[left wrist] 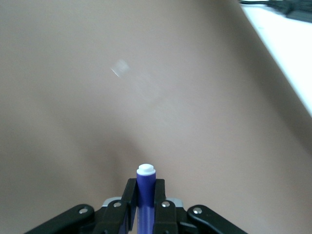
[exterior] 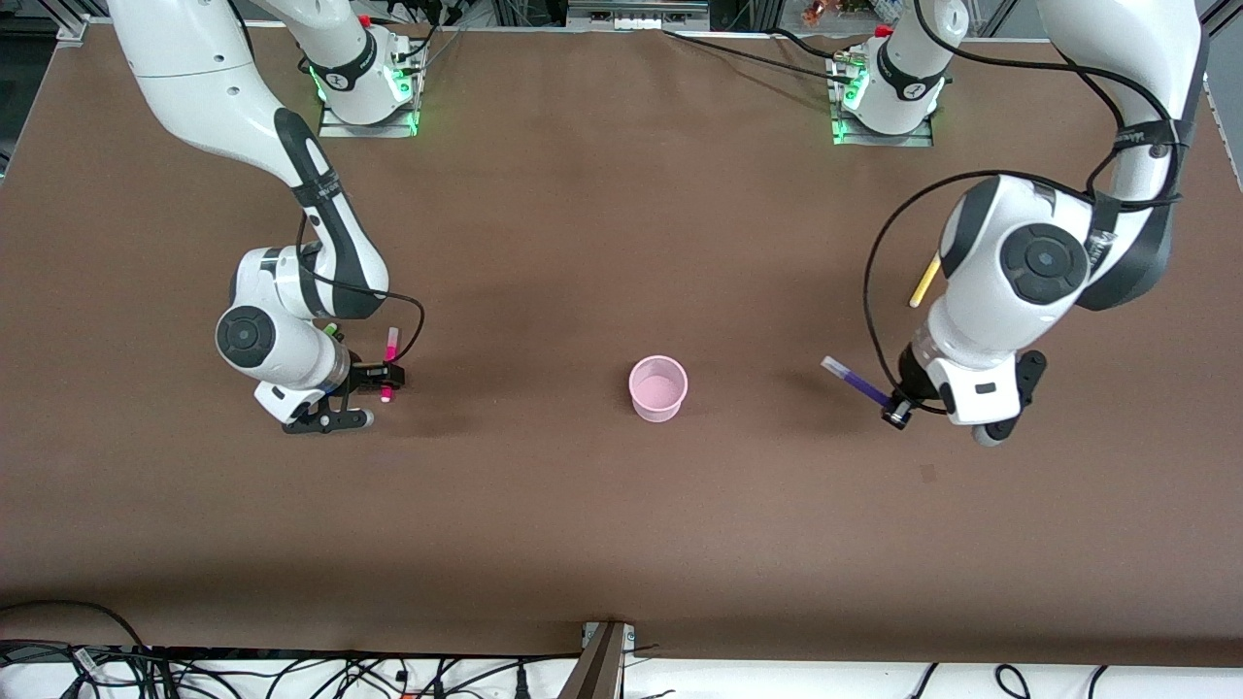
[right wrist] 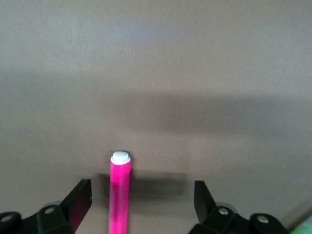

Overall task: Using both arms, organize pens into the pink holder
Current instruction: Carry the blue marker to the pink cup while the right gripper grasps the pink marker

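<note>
We find the pink holder [exterior: 658, 388] standing upright in the middle of the brown table [exterior: 602, 524], nothing visible inside it. Toward the right arm's end, the right gripper [exterior: 386, 377] hangs low over the table around the magenta pen [exterior: 390, 361]. The front view suggests a grip there, but the right wrist view shows both fingers [right wrist: 78, 201] spread well clear of that pen [right wrist: 120, 192]. A sliver of lime green pen [exterior: 331, 330] peeks out beside the right wrist. Toward the left arm's end, the left gripper [exterior: 898, 408] is closed on the purple pen [exterior: 855, 381], which slants out toward the holder; the left wrist view confirms both fingers [left wrist: 128, 201] pressing its barrel [left wrist: 145, 195]. The yellow pen [exterior: 923, 282] lies on the table farther from the front camera, partly hidden by the left arm.
</note>
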Robot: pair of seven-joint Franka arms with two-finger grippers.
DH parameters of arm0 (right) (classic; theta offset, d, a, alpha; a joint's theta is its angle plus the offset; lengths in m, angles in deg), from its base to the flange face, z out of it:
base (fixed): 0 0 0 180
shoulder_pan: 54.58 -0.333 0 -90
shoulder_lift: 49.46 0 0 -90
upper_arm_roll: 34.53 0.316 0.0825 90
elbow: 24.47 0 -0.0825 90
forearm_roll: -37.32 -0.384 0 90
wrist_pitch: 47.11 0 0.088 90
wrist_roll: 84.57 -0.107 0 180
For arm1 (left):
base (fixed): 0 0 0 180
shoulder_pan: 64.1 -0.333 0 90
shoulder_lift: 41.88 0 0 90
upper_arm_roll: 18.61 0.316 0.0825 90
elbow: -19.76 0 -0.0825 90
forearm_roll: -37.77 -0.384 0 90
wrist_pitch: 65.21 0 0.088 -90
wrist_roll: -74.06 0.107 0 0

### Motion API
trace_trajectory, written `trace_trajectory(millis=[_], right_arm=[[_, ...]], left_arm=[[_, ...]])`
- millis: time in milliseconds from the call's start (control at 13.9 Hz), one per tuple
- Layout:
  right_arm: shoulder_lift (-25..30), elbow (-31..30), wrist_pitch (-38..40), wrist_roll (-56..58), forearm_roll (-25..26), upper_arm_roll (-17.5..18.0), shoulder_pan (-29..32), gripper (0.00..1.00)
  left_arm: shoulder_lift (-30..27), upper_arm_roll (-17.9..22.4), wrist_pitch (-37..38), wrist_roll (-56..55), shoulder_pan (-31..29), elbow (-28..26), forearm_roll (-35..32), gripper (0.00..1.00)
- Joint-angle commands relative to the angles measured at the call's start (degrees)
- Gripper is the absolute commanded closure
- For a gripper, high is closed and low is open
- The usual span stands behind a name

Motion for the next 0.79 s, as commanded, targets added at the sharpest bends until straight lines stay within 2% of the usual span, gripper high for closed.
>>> trace_trajectory(millis=[0, 72, 215, 502, 717], right_arm=[[2.32, -3.14, -1.72, -0.29, -1.22, 0.43, -0.11, 0.13], [2.32, -3.06, -1.63, -0.29, -1.13, 0.43, -0.11, 0.16], [2.58, -3.06, -1.45, -0.29, -1.22, 0.43, -0.11, 0.29], [2.67, -3.14, -1.36, -0.2, -1.74, 0.52, -0.11, 0.68], [2.76, -2.97, -1.19, 0.06, -1.84, 0.43, -0.11, 0.94]], left_arm=[[3.06, 0.16, 1.5, -7.65, 5.75, 6.48, -0.58, 1.0], [3.94, 0.34, 1.5, -10.55, 7.69, 7.62, -2.15, 1.0], [5.09, 0.34, 0.98, -18.1, 10.24, 8.42, -7.06, 1.0], [10.27, 0.78, 1.06, -29.45, 15.43, 13.51, -16.73, 1.0], [13.69, 2.17, 1.24, -33.42, 19.03, 16.06, -22.54, 1.0]])
